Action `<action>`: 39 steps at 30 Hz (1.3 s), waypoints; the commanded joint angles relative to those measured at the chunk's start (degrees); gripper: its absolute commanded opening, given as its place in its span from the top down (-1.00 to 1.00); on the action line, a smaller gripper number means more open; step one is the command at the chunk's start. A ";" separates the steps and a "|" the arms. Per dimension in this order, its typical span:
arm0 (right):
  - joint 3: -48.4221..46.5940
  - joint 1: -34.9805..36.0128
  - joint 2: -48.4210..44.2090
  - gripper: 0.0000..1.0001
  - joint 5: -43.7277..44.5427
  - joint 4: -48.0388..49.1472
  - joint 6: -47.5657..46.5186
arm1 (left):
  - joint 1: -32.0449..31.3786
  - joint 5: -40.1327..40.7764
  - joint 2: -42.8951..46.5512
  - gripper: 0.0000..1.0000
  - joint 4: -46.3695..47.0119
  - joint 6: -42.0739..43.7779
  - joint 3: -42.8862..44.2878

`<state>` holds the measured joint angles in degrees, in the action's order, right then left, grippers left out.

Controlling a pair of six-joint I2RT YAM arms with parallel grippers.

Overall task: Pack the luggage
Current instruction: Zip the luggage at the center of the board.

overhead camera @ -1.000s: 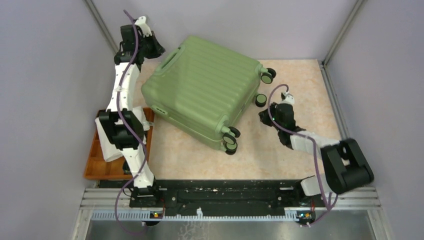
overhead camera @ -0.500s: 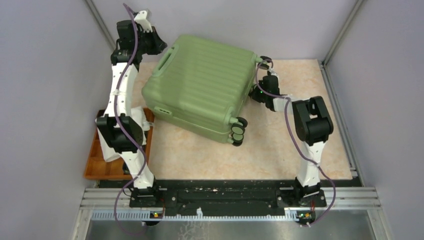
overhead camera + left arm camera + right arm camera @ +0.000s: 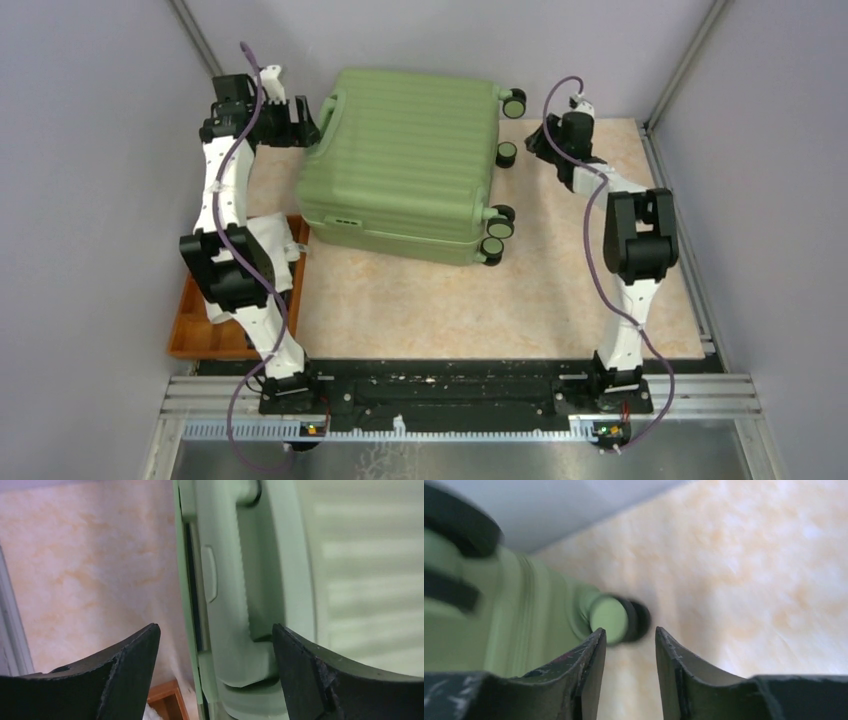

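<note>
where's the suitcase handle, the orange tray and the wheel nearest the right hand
suitcase handle [image 3: 327, 120], top view, middle of the grip loop
orange tray [image 3: 188, 338], top view, bare floor near its left rim
wheel [image 3: 610, 620], right wrist view, its green hub

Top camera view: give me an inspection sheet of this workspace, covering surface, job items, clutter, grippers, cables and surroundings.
Surface: beige marbled tabletop.
Job's things: large light-green ribbed hard-shell suitcase, closed, lying flat, black wheels toward the right arm.
Clutter: orange tray at the left edge, white item in it, partly hidden.
Grippers: left gripper open, straddling the suitcase's handle; right gripper open, empty, near the wheels.
Cables: purple cables along both arms.
Surroundings: pale grey walls; black mounting rail.
</note>
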<state>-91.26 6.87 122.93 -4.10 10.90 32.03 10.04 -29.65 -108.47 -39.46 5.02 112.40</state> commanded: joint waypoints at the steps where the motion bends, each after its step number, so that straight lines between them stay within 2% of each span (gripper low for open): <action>1: 16.51 0.51 -15.00 0.05 0.47 5.47 -4.93 | -0.45 0.04 1.66 -0.75 3.44 2.15 -3.98; 4: 29.56 0.88 -25.21 -0.10 1.55 8.18 -5.84 | 0.60 -0.84 -0.50 -0.60 5.49 0.73 -4.02; 6: 36.08 1.15 -31.04 -0.26 1.37 8.18 -5.64 | 0.73 -3.10 -2.16 -0.41 5.66 -0.86 -2.88; 8: 41.84 0.95 -37.16 -0.59 -0.65 9.01 -3.74 | 0.61 -5.78 -3.18 -0.24 6.35 -2.85 -2.17; 9: 44.59 0.21 -39.96 -0.83 -2.21 9.48 -1.66 | 0.35 -6.74 -3.69 -0.16 6.51 -3.50 -1.55; 10: 46.87 -1.11 -42.25 -0.96 -4.23 7.78 1.73 | 0.11 -7.19 -4.13 -0.08 6.46 -4.08 -0.78; 11: 48.10 -2.40 -43.60 -0.97 -6.68 5.38 4.52 | -0.24 -7.64 -4.46 -0.03 6.43 -4.25 -0.33; 14: 52.15 -4.59 -45.87 -0.97 -18.92 5.33 5.03 | -0.95 -8.18 -5.44 0.15 6.90 -4.84 0.34; 15: 54.76 -3.97 -47.76 -0.97 -20.58 5.92 4.17 | -1.18 -8.37 -5.70 0.24 7.05 -5.65 0.34; 16: 56.33 -2.40 -50.05 -0.97 -19.51 5.14 2.61 | -1.45 -8.59 -5.92 0.32 7.31 -7.03 0.44; 20: 58.30 10.99 -59.85 -0.97 0.22 -5.11 -6.56 | -3.06 -9.50 -6.25 0.74 8.10 -10.49 0.85; 23: 62.14 17.25 -62.98 -0.93 5.15 -4.52 -8.13 | -4.34 -9.01 -5.70 1.00 8.68 -13.09 2.35; 26: 68.50 21.58 -65.09 -0.69 4.70 5.33 -11.18 | -5.17 -8.44 -5.08 1.00 9.71 -16.54 4.66; 29: 74.87 22.08 -65.16 -0.44 -0.21 22.15 -14.28 | -6.27 -7.78 -4.25 1.00 10.37 -17.64 6.53; 30: 76.84 22.09 -64.66 -0.41 -1.77 27.37 -14.98 | -6.52 -7.88 -4.00 1.00 10.51 -18.04 6.86; 33: 76.89 23.05 -61.28 -0.34 -5.62 31.50 -17.66 | -7.33 -7.93 -3.33 1.00 10.23 -18.10 6.86; 39: 76.00 26.84 -52.68 -0.29 -3.62 40.32 -20.55 | -7.67 -6.85 -2.84 1.00 9.97 -18.73 6.36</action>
<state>-13.39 31.77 66.17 -7.03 39.24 14.87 6.33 -28.88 -114.69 -34.72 -7.94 114.65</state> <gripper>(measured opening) 0.651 0.388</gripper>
